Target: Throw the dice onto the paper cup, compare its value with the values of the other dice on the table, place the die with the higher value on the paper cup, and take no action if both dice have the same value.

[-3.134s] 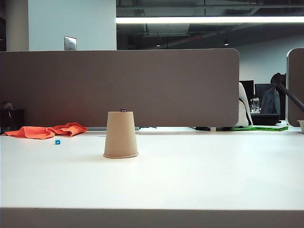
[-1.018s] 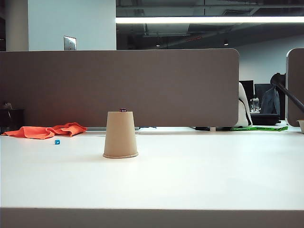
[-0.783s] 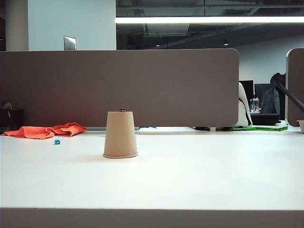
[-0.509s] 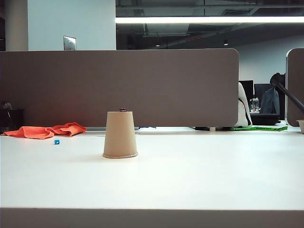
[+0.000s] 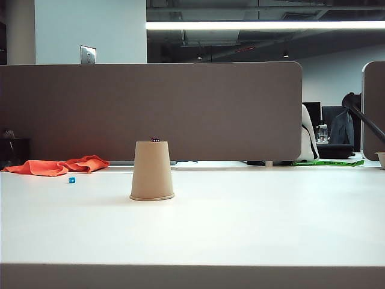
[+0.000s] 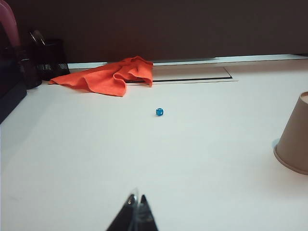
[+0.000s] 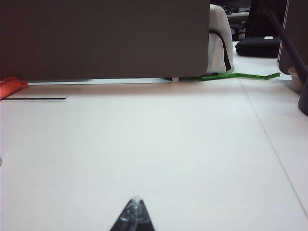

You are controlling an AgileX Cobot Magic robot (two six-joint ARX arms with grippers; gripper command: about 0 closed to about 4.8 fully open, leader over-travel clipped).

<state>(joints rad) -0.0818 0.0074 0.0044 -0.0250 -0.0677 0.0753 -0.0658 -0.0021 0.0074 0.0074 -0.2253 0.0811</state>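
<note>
Upturned paper cup (image 5: 152, 170) mid-table, purple die (image 5: 156, 139) on top, pips unreadable. Blue die (image 6: 160, 112) on table near orange cloth (image 6: 108, 75). Left gripper (image 6: 136, 209) and right gripper (image 7: 134, 210) pinched closed, empty, only tips visible.

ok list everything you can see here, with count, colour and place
paper cup: 1, tan, upside down mid-table
purple die: 1, dark purple, on top of the cup
blue die: 1, bright blue, on the table left of the cup, near the cloth
cloth: 1, orange, crumpled at the table's far left edge
table: 1, white
partition: 2, grey-brown, a wide one behind the table and another at the right edge
left gripper: 1, dark, shut, low over the table
right gripper: 1, dark, shut, over bare table
</note>
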